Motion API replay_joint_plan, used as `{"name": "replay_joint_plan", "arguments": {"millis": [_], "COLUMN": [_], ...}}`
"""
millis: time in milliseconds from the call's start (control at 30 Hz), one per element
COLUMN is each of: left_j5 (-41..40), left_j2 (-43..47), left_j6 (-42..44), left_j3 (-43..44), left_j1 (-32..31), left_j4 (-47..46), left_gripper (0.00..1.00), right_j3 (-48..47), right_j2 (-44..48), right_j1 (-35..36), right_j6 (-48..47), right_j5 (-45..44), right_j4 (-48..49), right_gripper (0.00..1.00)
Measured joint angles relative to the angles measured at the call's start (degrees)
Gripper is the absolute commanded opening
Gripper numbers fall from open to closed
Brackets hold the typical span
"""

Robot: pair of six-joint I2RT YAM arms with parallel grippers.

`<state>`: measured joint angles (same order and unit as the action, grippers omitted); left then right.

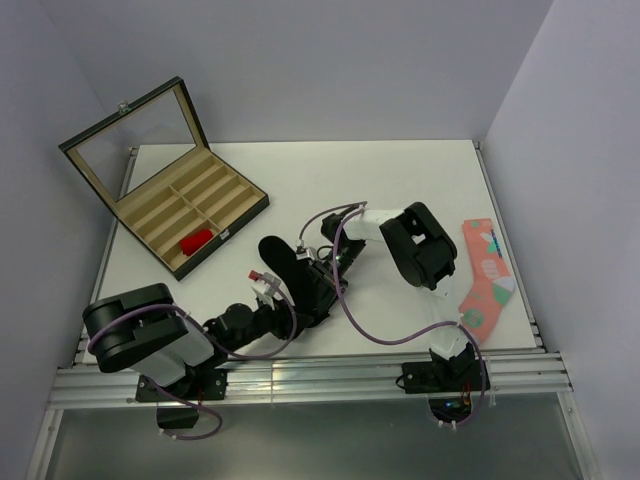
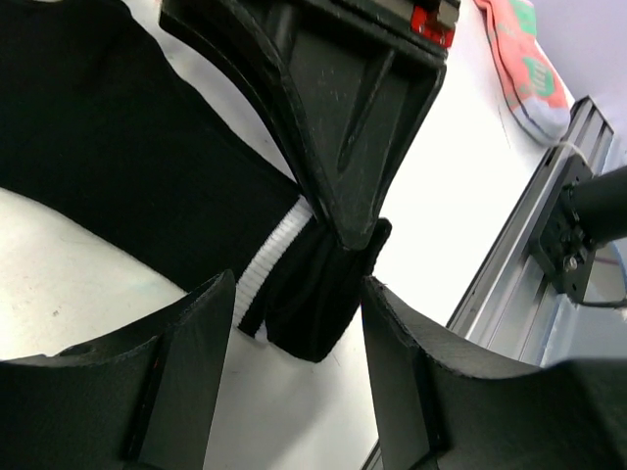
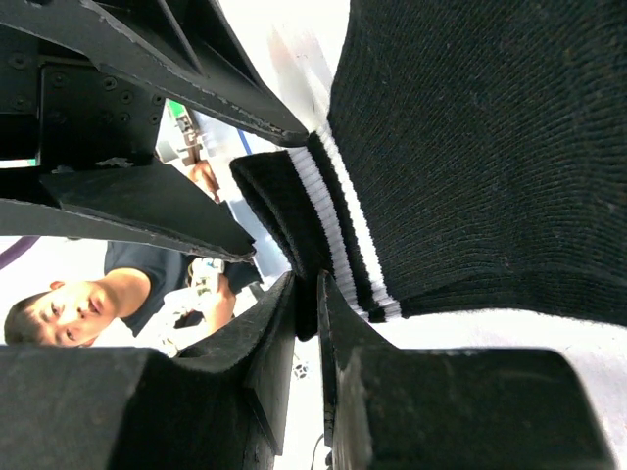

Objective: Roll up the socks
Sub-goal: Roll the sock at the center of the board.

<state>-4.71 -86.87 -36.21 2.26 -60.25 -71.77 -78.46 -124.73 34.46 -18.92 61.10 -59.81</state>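
Observation:
The black sock lies on the white table, its body spread towards the far left. My right gripper is shut on the sock's cuff, just beside the two white stripes, and holds that end lifted. Seen from the left wrist, the cuff hangs from the right gripper's fingers. My left gripper is open, one finger on each side of the hanging cuff, not touching it. Both grippers meet near the sock's near end. The red sock lies bunched in a compartment of the box.
An open black box with beige compartments and a raised glass lid stands at the back left. A salmon-pink sock with green and white patches lies along the right edge. The aluminium rail runs along the table's near edge.

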Motion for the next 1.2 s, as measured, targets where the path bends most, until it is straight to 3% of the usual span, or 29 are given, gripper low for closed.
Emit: {"name": "replay_joint_plan", "arguments": {"millis": [633, 1200], "left_j5": [1.9, 1.4], "left_j2": [-3.7, -2.5], "left_j6": [0.6, 1.3], "left_j3": [0.0, 0.0], "left_j1": [-0.6, -0.7], "left_j4": [-1.0, 0.5], "left_gripper": [0.58, 0.44], "right_j3": [-0.3, -0.3], "right_j2": [0.0, 0.0], "right_j1": [-0.4, -0.4], "right_j6": [0.0, 0.2], "right_j5": [-0.1, -0.3], "right_j4": [0.0, 0.0], "right_gripper": [0.19, 0.18]}}
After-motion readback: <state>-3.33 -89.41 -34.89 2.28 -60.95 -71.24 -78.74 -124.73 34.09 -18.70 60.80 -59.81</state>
